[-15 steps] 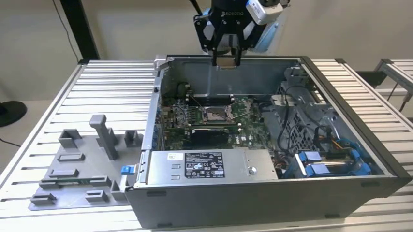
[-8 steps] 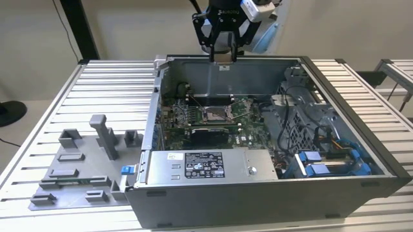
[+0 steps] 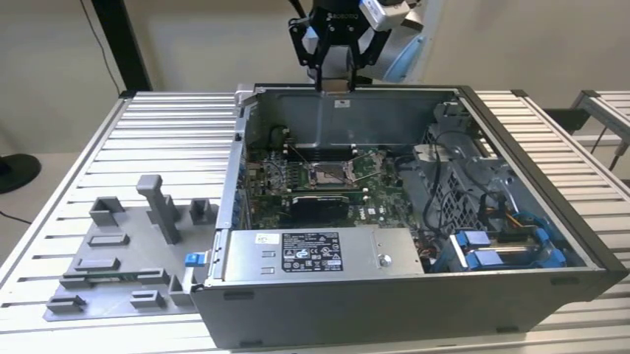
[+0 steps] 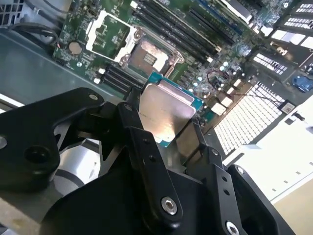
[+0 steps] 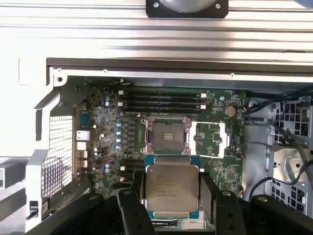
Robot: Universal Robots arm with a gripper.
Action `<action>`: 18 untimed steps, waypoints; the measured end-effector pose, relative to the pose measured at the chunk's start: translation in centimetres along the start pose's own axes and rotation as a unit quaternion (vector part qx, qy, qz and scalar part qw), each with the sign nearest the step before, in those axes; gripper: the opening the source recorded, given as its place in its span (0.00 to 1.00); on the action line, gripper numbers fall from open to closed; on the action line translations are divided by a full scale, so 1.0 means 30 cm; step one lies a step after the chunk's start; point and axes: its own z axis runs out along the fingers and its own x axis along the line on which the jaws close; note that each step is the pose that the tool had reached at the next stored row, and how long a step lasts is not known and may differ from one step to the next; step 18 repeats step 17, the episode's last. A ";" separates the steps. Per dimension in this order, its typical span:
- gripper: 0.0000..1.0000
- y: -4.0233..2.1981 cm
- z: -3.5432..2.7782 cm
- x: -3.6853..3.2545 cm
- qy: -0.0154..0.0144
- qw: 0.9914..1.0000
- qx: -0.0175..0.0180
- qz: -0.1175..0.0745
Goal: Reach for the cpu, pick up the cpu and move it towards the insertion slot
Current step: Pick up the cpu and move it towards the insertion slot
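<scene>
Pickup looks done from my station: the gripper [image 5: 171, 193] is pinching the cpu [image 5: 172, 191] between its black fingers [image 5: 208, 191], one on either side of the chip, and carries it in the air above the open computer case [image 3: 414, 295]. In the exterior view the gripper [image 3: 335, 80] hangs over the case's back wall, well above the green motherboard [image 3: 379, 210]. The insertion slot [image 5: 166, 136] sits open and unfilled on that board, so I judge the reach and the grasp complete, with the carry toward the slot under way and the chip not yet near the socket.

In both wrist views the cpu [image 4: 164, 113] is a flat square with a smooth, dull silver lid that catches soft reflections, bordered by a thin teal-green substrate. The slot [image 4: 146, 56] is a square metal frame, bright and thin-edged, around a dark centre, its hinged plate folded aside. The fingers are matte black bars fixed with small screws. The case is grey sheet metal with a perforated panel, standing on a ribbed aluminium table [image 3: 167, 140], beside a set of grey plastic fixture blocks [image 3: 128, 251].
</scene>
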 end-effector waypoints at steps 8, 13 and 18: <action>0.00 0.015 0.004 0.000 -0.001 1.000 0.000 0.021; 0.00 0.021 0.004 0.000 -0.001 1.000 0.000 0.022; 0.00 0.022 0.004 0.000 -0.001 1.000 0.000 0.022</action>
